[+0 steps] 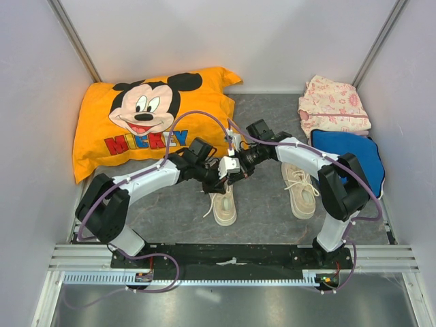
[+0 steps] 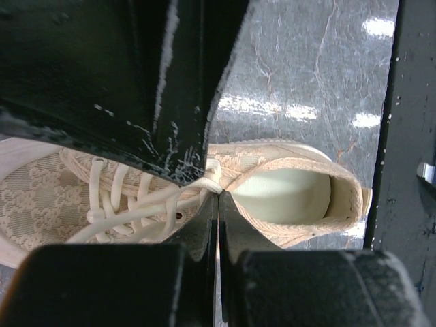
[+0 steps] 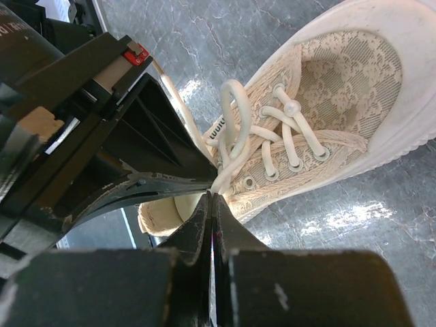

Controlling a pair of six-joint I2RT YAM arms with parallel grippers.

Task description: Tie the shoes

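Pinching laces [image 3: 235,129]: left gripper [image 2: 218,195], right gripper [image 3: 212,197]

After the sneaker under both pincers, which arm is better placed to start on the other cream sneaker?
Probably right. The second cream-beige lace-up sneaker lies on the right arm's side, near its base; the left pincer would have to reach across the first sneaker.

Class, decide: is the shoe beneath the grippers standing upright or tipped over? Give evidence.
Upright. The shoe rests sole-down on the table, its opening and laces facing up in both wrist views.
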